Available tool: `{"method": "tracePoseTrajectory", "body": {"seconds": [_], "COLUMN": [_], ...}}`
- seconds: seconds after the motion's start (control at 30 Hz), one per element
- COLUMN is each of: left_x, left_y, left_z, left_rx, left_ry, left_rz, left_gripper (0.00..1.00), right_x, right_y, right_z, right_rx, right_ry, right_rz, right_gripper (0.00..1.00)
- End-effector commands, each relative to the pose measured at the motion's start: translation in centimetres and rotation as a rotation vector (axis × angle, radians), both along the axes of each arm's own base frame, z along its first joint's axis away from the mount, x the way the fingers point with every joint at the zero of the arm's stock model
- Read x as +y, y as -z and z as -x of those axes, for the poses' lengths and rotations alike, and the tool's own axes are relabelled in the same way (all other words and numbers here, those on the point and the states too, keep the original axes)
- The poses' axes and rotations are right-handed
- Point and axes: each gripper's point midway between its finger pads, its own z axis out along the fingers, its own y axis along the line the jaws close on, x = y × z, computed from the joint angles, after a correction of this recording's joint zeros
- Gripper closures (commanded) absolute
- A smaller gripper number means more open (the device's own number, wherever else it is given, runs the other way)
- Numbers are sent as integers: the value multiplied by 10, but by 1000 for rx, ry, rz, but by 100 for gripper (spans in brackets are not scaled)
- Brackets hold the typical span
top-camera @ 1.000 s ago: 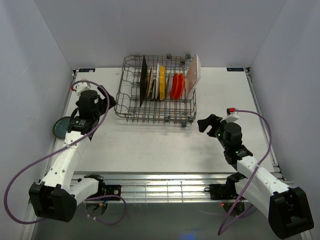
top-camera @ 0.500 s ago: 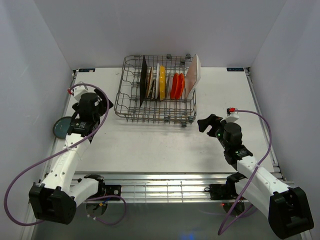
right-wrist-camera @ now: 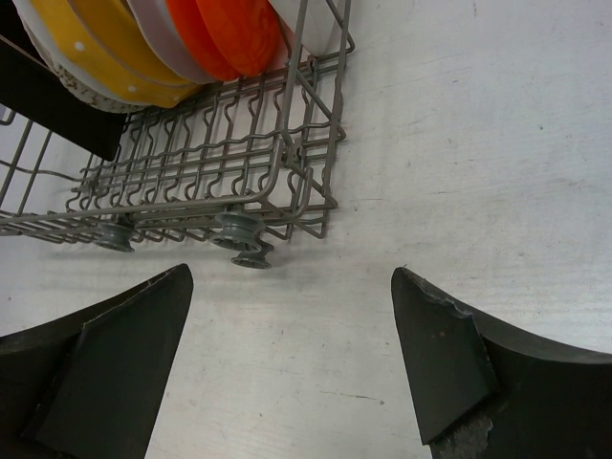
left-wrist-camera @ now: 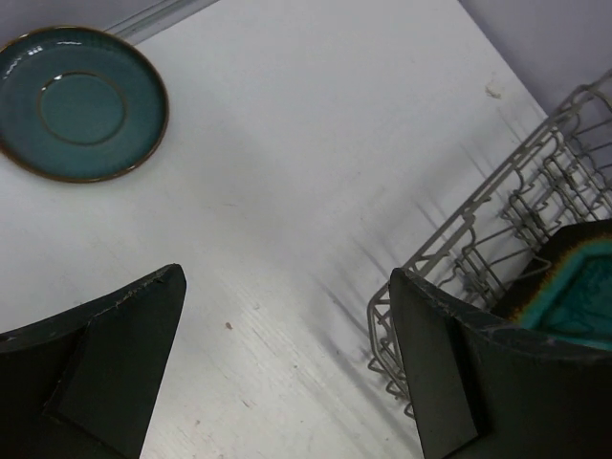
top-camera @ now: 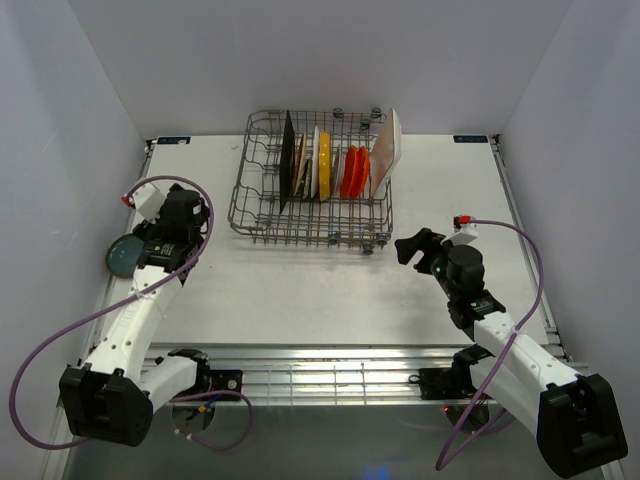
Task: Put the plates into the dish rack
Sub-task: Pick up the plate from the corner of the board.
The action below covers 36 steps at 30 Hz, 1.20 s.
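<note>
The grey wire dish rack point(top-camera: 258, 214) stands at the back centre with several plates upright in it: a dark square one point(top-camera: 288, 158), a yellow one point(top-camera: 324, 163), an orange-red one point(top-camera: 353, 172) and a pale one point(top-camera: 388, 150) leaning at the right end. A round dark teal plate point(top-camera: 122, 255) point(left-wrist-camera: 81, 100) lies flat at the table's left edge. My left gripper point(top-camera: 196, 216) point(left-wrist-camera: 285, 274) hangs open over bare table between that plate and the rack point(left-wrist-camera: 466, 239). My right gripper point(top-camera: 413, 247) point(right-wrist-camera: 292, 273) is open and empty near the rack's front right corner point(right-wrist-camera: 306, 182).
White walls close in the table on the left, back and right. A metal rail point(top-camera: 320, 375) runs along the near edge between the arm bases. The rack's small grey wheels point(right-wrist-camera: 239, 239) rest on the table in front of my right gripper.
My left arm has drawn back to the left, away from the rack and toward the teal plate, its wrist turning. The right arm has not moved.
</note>
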Motion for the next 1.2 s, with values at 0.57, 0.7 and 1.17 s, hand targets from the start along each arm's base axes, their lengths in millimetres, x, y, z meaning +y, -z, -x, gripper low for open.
{"method": "tracePoseTrajectory", "body": {"seconds": [0.57,0.7,1.17], "left_x": [66,67,115], "left_y": [60,74,147], "left_z": [22,6,-14], "left_rx": [338,411,660], "left_ry": [-350,-287,-146], "left_rz": [-298,-306,-193], "left_gripper": [2,5,2], "right_x": [1,1,3], "right_y": [-17,-16,-14], "right_z": [-5,-5,-5], "right_rx": [-61,-58,-52], "right_ry": [2,3,-5], "right_rz": [-16,-15,-18], "right_gripper": [10,10,9]}}
